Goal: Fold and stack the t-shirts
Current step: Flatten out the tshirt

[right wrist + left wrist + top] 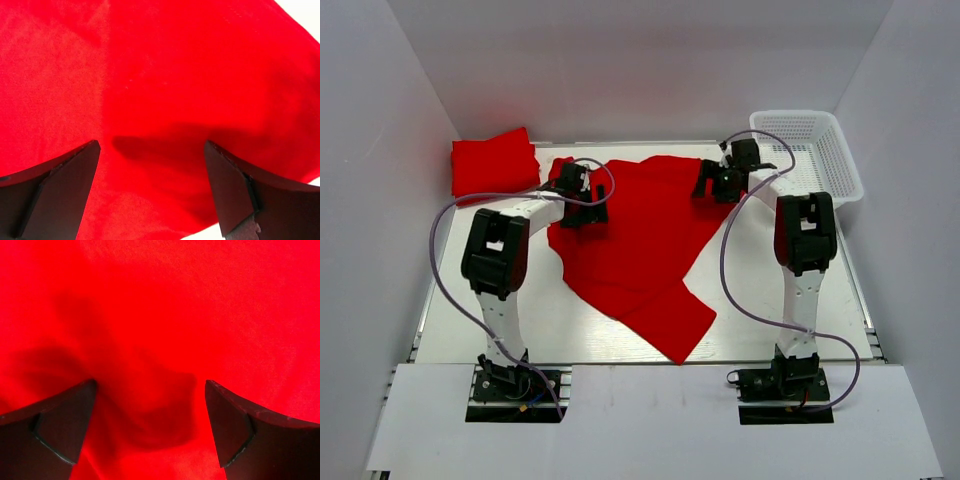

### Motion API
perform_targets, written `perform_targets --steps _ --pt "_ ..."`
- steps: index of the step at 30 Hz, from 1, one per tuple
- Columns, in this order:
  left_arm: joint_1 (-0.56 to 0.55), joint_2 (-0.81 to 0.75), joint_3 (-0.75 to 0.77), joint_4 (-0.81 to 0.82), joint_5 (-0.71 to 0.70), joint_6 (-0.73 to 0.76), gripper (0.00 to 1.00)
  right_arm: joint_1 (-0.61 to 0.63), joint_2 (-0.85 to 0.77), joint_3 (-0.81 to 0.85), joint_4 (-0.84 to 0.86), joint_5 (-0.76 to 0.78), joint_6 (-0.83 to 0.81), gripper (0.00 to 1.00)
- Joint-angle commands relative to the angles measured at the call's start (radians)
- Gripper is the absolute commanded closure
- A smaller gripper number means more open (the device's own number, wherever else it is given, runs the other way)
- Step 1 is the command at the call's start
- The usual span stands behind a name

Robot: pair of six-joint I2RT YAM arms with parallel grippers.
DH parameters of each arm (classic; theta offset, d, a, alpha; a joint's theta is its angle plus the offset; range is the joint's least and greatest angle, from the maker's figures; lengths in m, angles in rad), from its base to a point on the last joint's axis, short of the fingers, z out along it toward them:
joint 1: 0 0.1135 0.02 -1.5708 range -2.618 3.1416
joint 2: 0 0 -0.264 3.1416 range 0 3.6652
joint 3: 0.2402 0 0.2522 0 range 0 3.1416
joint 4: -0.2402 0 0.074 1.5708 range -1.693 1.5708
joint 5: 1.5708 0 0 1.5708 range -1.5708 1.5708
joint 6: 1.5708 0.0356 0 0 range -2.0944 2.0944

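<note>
A red t-shirt (pixel 640 240) lies spread and rumpled across the middle of the table, one end trailing toward the front edge. A second red t-shirt (pixel 494 163) sits folded at the back left. My left gripper (pixel 582 205) hangs open over the spread shirt's left edge, and in the left wrist view red cloth (pixel 165 315) fills the space between and beyond its gripper (pixel 150 390). Over the shirt's back right edge my right gripper (pixel 715 185) is open too, with red fabric (pixel 150 75) below the gripper (pixel 151 147) and nothing pinched.
A white mesh basket (pixel 820 150) stands at the back right corner. White walls close in the table on three sides. Bare white table (pixel 790 300) shows right of the shirt and along the front.
</note>
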Motion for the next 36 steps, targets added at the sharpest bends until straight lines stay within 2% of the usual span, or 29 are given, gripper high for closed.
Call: perform_targets --steps 1,4,5,6,7,8,9,12,16,19,25,30,34,36 --pt "0.02 0.074 0.077 -0.051 -0.027 -0.028 0.0 -0.021 -0.023 -0.084 0.03 -0.027 0.037 0.1" --pt "0.021 0.157 0.175 -0.096 -0.082 -0.016 0.0 -0.028 -0.081 -0.21 0.04 -0.006 0.063 0.1" --pt "0.021 0.183 0.204 -0.108 -0.082 -0.004 0.0 -0.031 -0.14 -0.24 0.053 0.006 0.075 0.1" --pt "0.021 0.237 0.271 -0.139 -0.096 0.007 0.0 -0.035 -0.214 -0.345 0.066 0.025 0.086 0.1" --pt "0.021 0.268 0.307 -0.153 -0.096 0.007 0.0 -0.035 -0.214 -0.346 0.073 0.046 0.086 0.1" --pt "0.021 0.297 0.342 -0.163 -0.096 0.022 0.0 -0.033 -0.269 -0.453 0.092 0.055 0.104 0.1" --pt "0.021 0.326 0.379 -0.173 -0.096 0.044 0.0 -0.031 -0.323 -0.494 0.1 0.063 0.116 0.1" --pt "0.03 0.458 0.563 -0.209 -0.069 0.099 0.0 -0.024 -0.438 -0.649 0.116 0.063 0.147 0.1" --pt "0.03 0.634 0.888 -0.239 -0.003 0.165 0.0 -0.021 -0.564 -0.868 0.151 0.03 0.199 0.1" --pt "0.03 0.717 1.008 -0.234 0.031 0.187 0.0 -0.005 -0.648 -0.965 0.155 -0.021 0.225 0.1" --pt "0.03 0.665 0.961 -0.144 0.128 0.196 0.0 0.024 -0.733 -0.959 0.102 -0.061 0.215 0.1" --pt "0.03 0.532 0.947 -0.162 0.103 0.233 0.0 0.022 -0.75 -0.801 0.016 -0.037 0.152 0.1" --pt "0.03 0.351 0.877 -0.228 0.04 0.242 0.0 0.018 -0.773 -0.673 -0.015 0.035 0.124 0.1" --pt "0.03 0.148 0.759 -0.252 -0.012 0.216 0.0 0.016 -0.819 -0.665 -0.021 0.086 0.138 0.1"
